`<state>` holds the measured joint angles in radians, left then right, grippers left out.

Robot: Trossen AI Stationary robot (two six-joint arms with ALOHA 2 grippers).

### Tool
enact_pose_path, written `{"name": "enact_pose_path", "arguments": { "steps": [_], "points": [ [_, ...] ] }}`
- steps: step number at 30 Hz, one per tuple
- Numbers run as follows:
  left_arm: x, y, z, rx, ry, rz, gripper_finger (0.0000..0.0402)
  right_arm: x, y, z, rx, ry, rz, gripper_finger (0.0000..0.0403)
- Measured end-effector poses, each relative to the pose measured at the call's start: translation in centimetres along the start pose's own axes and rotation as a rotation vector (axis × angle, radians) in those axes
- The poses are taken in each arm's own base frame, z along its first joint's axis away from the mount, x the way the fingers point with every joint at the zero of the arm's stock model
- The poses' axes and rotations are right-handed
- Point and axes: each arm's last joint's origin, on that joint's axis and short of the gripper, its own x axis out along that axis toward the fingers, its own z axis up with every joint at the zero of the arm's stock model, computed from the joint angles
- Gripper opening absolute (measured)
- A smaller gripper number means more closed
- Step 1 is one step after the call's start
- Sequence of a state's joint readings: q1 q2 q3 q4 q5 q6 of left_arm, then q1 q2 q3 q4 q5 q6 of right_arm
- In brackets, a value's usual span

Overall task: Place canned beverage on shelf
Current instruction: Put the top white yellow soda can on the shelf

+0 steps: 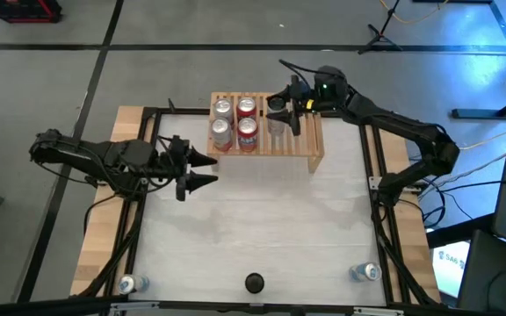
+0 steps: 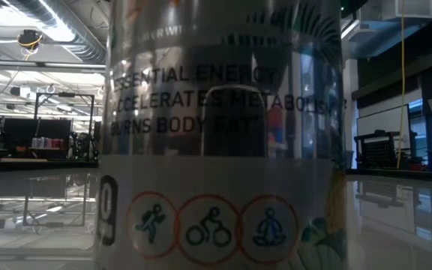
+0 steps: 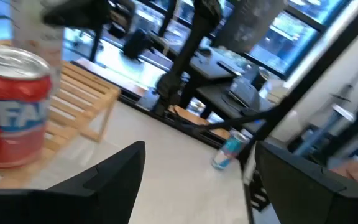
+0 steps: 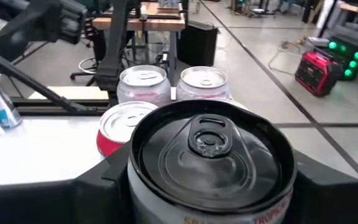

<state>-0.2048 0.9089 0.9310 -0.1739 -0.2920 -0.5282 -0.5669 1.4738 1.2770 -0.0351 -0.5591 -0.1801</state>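
The shelf (image 1: 301,145) is a low light-wood rack at the table's far middle, and several cans (image 1: 235,120) stand on its left half. Just right of them, over the slats, is a pale canned beverage with a black lid (image 4: 210,146), upright, with my right gripper (image 1: 281,109) shut on it. Whether its base touches the slats is hidden. My left gripper (image 1: 202,171) hangs open and empty above the table, left of the shelf. Its wrist view shows a red can (image 3: 14,112) on the slats (image 3: 82,102). My right gripper pinches the black-lidded can between its two fingers, one on each side of the wall just under the top rim (image 4: 137,190). The fingers (image 4: 101,177) come nearly level from the table's far right. The can stands upright in the hold, lid up.
Another can (image 2: 223,150) stands at the near edge (image 1: 253,283) and fills the low view. Small blue cans stand in the near left corner (image 1: 128,283) and near right corner (image 1: 365,273). The shelf's right end and the table's middle are bare.
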Motion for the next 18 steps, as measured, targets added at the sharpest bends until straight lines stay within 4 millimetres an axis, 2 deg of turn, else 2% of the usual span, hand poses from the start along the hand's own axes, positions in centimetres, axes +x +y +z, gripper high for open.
{"name": "enact_pose_path", "arguments": {
  "steps": [4,18],
  "points": [
    [0.0,0.2,0.1,-0.001,-0.04,0.066,0.03,0.7,-0.4,-0.3,-0.021,-0.035,0.034,0.0227],
    [0.0,0.3,0.2,0.016,-0.073,0.123,0.03,2.2,-1.1,-1.7,-0.002,-0.002,0.05,0.0227]
  ]
}}
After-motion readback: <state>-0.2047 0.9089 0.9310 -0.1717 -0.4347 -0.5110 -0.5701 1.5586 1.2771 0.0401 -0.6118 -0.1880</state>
